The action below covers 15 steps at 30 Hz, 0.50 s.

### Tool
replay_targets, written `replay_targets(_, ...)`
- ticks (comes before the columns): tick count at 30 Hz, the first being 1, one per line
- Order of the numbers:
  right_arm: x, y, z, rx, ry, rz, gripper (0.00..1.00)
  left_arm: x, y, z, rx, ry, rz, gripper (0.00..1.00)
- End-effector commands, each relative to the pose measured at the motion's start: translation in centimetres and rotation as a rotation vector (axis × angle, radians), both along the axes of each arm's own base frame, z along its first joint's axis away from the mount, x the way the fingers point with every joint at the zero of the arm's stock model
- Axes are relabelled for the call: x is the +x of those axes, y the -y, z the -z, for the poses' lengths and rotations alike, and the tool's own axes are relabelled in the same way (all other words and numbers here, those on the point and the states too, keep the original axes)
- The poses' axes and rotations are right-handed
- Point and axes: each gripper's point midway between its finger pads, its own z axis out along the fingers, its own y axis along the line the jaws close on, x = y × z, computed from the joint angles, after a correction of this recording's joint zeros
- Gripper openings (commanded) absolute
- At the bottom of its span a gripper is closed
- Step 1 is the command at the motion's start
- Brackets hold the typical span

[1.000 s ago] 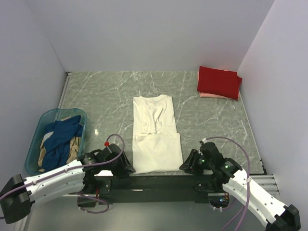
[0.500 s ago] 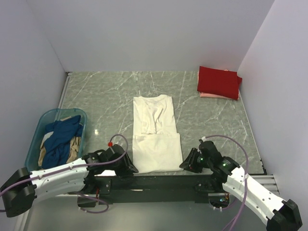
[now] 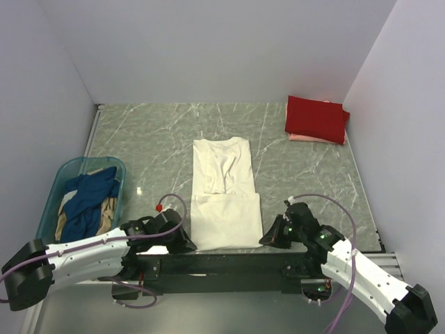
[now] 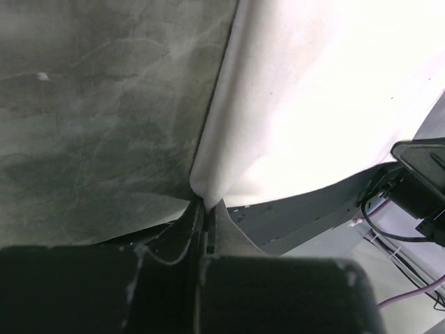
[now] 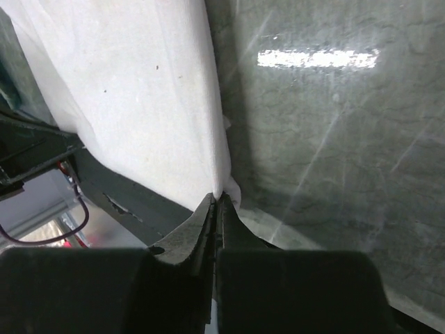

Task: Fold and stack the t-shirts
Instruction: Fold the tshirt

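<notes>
While the cream-white t-shirt point(image 3: 224, 195) lies flat and lengthwise on the marble table point(image 3: 146, 139), sleeves folded in, its near hem reaches the table's near edge. The left gripper point(image 4: 206, 207) is pinched closed on the shirt's near left corner. The right gripper point(image 5: 216, 200) is pinched closed on its near right corner, and both wrist views show cloth at the fingertips. Bare table lies beyond the shirt's collar and along both its long sides. Well off to the shirt's right rear, a folded red t-shirt point(image 3: 316, 118) sits on a pale pink t-shirt point(image 3: 306, 138), close to the side wall. Left of the shirt, well apart, the teal basket point(image 3: 50, 205) holds a dark blue t-shirt point(image 3: 87, 198) and a tan t-shirt point(image 3: 108, 212).
</notes>
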Motion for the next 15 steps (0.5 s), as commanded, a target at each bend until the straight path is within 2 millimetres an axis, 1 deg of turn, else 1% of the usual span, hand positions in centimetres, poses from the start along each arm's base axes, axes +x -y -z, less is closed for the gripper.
replay_targets(1,-0.1,-1.0,-1.9,0.044,0.042,-0.081,0.00,0.8,-0.1,-1.1,0.021,0.046,-0.005,0.01)
replay_targets(6,-1.6,-0.5,-2.0,0.032,0.032,-0.158,0.00,-0.2,-0.5,-1.7,0.023,0.043,0.016,0.01)
replay_targets(7,-2.2,-0.2,-1.8,0.024,0.009,-0.168,0.00,-0.5,-0.5,-2.0,0.012,0.049,0.026,0.01)
replay_targets(8,-2.5,0.0,-1.8,0.020,0.014,-0.181,0.00,-1.0,-0.9,-1.9,0.026,0.038,0.029,0.01)
replay_targets(11,-3.7,0.7,-1.9,0.011,0.008,-0.202,0.00,-2.2,-0.6,-2.8,-0.005,0.038,0.054,0.01)
replay_targets(12,-3.6,0.7,-2.4,0.020,0.028,-0.203,0.00,-2.9,-0.4,-3.1,-0.016,0.031,0.074,0.01)
replay_targets(13,-3.9,0.9,-2.6,0.011,0.025,-0.207,0.00,-2.6,-0.3,-3.5,-0.020,0.056,0.062,0.01)
replay_targets(14,-3.6,1.0,-3.0,0.009,0.045,-0.200,0.00,-2.6,-0.1,-3.8,-0.025,0.062,0.067,0.01)
replay_targets(15,-3.3,0.8,-4.0,0.018,0.068,-0.200,0.00,-2.3,0.2,-4.6,-0.027,0.090,0.066,0.01)
